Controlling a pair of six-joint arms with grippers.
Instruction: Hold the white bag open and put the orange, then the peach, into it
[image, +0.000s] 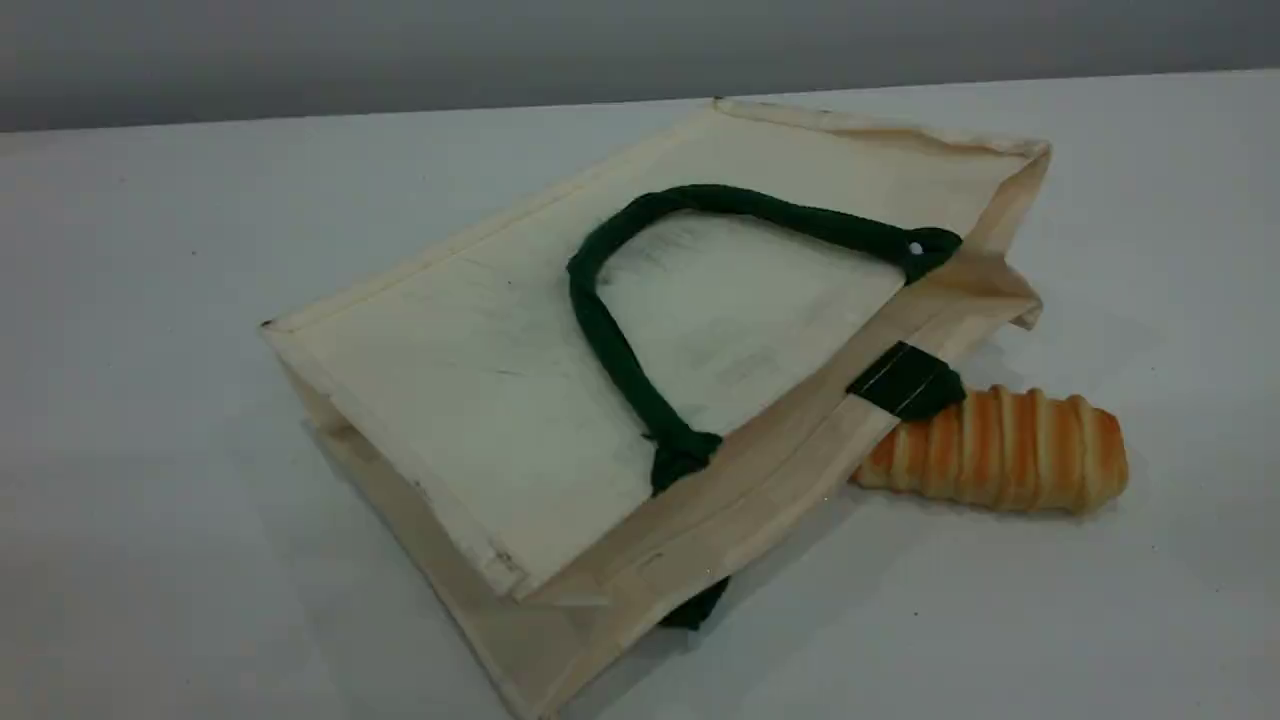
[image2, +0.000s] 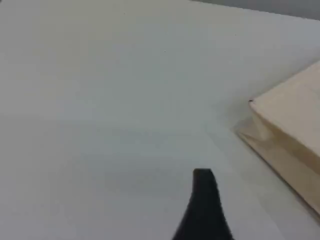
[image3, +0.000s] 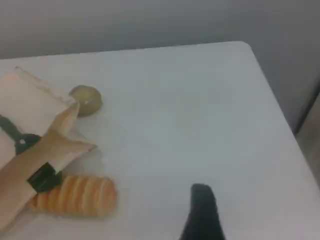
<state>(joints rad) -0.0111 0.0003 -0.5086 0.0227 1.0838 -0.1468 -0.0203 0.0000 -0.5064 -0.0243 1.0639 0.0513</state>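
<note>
Striped loaf (image: 1000, 449) (lying flat), tan ball (image3: 86, 99).

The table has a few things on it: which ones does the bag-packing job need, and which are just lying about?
Part of the job:
- the white bag, lying flat
- the orange and the peach: neither shows in any view

Just lying about:
- the striped bread loaf, beside the bag's opening
- a beige-tan ball, beyond the bag's far corner
</note>
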